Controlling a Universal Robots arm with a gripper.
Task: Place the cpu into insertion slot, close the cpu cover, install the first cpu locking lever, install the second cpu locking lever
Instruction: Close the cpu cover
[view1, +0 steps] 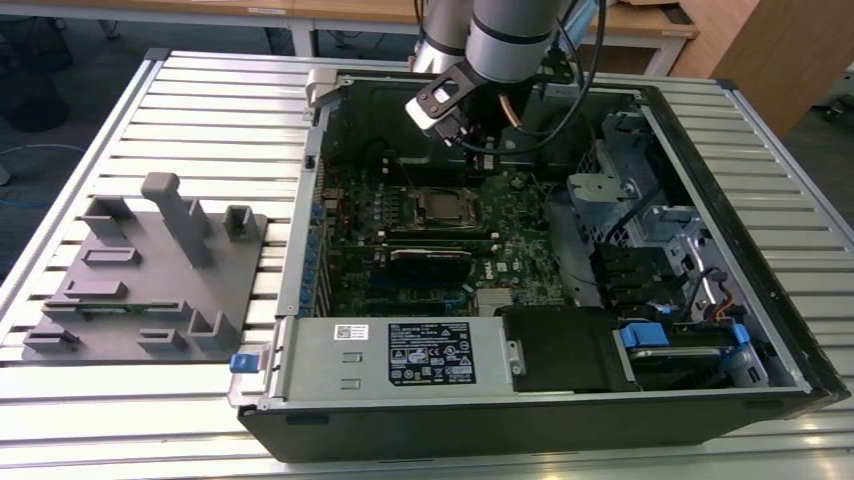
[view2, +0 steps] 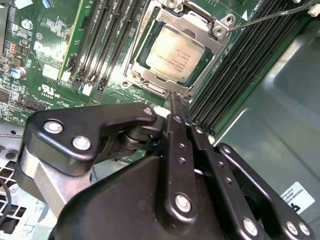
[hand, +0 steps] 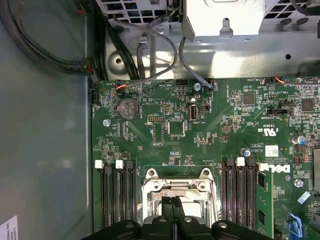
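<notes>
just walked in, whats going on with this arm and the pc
A robot arm is working inside an open computer case. The cpu already sits in the insertion slot on the motherboard, with the cpu cover lying down around it. The gripper, shut and holding nothing, has its tips right at the socket's edge. A thin locking lever sticks out past one corner, apparently not latched yet.

The dull silver square cpu lies flat in the insertion slot, toward 10 o'clock from the open case's middle in the exterior view, the cpu cover framing it.
</notes>
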